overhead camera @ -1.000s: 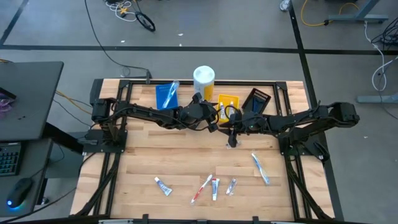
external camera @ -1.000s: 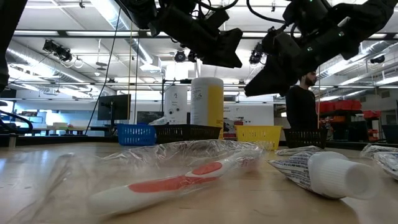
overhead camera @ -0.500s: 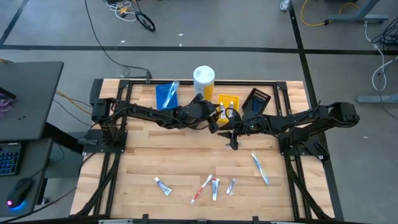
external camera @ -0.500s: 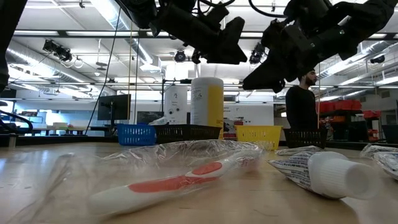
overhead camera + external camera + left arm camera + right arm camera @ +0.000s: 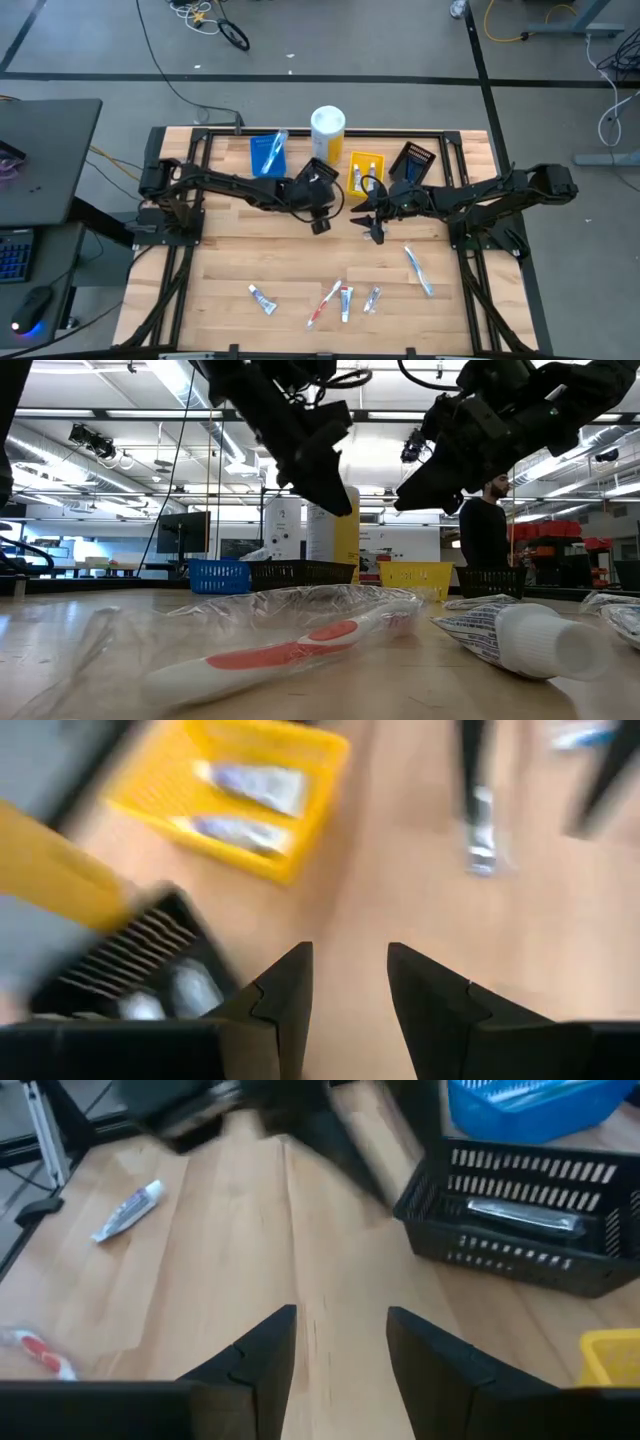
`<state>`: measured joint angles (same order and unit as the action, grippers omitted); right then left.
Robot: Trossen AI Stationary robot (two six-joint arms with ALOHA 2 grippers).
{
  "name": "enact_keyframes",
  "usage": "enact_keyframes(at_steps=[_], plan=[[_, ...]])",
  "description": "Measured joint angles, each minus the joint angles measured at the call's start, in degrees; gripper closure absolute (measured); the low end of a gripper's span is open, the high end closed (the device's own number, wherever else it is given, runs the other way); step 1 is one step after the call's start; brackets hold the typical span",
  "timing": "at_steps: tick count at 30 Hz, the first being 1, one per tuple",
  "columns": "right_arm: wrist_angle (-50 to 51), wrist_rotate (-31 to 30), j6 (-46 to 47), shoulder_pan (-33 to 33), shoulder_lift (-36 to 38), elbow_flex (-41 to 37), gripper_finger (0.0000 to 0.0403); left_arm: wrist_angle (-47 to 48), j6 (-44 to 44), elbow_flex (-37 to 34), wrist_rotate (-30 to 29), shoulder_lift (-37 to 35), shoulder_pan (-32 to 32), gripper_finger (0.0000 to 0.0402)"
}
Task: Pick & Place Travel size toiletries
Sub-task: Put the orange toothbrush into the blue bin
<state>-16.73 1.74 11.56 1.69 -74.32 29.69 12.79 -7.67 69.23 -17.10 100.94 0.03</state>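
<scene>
Several travel size toiletries are lying loose along the near part of the wooden table [image 5: 230,260]. A small white tube [image 5: 262,298] is lying at the near left. To its right, a red toothbrush [image 5: 324,302] in clear wrap is lying at a slant, with a second tube [image 5: 346,302] just beside it and a third small tube [image 5: 372,299] a little further right. A pale-blue toothbrush [image 5: 418,271] is lying further right, apart from the others.

Along the far edge, four small bins are standing in a row. The blue bin [image 5: 267,154] on the left is holding pale-blue wrapped items. The yellow bin [image 5: 367,170] third from the left is holding two small tubes. The black bin [image 5: 415,160] on the right is holding a dark wrapped item. A tall white-and-yellow cylinder [image 5: 328,134] is standing between the blue and yellow bins.

The left gripper [image 5: 319,222] is hanging over the middle of the table, its fingers parted and holding nothing. The right gripper [image 5: 374,230] is hanging just to its right, in front of the yellow bin, fingers also apart and empty.

In the low view, a person [image 5: 485,530] is standing in the room beyond the table.
</scene>
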Motion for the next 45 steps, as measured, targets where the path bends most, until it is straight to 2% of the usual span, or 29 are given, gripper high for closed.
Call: enact_keyframes(at_steps=[7, 13, 17, 22, 27, 31, 34, 39, 45], plan=[[-0.32, -4.86, 0.01, 0.04, 0.0, 0.0, 0.0235, 1.85, -7.44, 0.0, 10.15, -0.34, -4.59, 0.0263], [-0.01, -2.57, 2.63, 0.02, 0.0, 0.0, 0.0235, -0.89, -19.1, 0.0, 13.84, -0.34, -9.71, 0.0263], [1.52, 1.11, 4.53, -0.27, 0.0, 0.0, 0.0235, -4.14, -19.48, -0.01, 15.3, 0.32, -13.4, 0.0263], [2.87, 1.38, 6.13, -2.6, 0.0, 0.0, 0.0235, -6.34, -22.35, 0.05, 14.48, 0.32, -18.72, 0.0263], [2.52, 1.39, 6.09, -5.92, 0.0, 0.0, 0.0235, -6.55, -27.61, -0.25, 7.49, 0.4, -26.78, 0.0263], [2.4, -1.1, 5.98, -8.68, 0.0, 0.0, 0.0235, -5.56, -34.66, -1.2, -6.02, 0.42, -32.32, 0.0262], [2.4, -4.61, 5.97, -10.53, -0.01, 0.0, 0.0235, -6.55, -39.16, -1.14, -11.67, 2.1, -34.64, 0.0253], [2.75, -7.66, 5.5, -12.9, -0.04, 0.0, 0.0235, -10.06, -42.64, -1.16, -14.63, 8.19, -35.93, 0.0223], [2.54, -8.2, 5.5, -14.54, -2.23, 0.02, 0.0235, -21.01, -38.18, -0.93, -17.39, 16.4, -35.13, 0.0199]])
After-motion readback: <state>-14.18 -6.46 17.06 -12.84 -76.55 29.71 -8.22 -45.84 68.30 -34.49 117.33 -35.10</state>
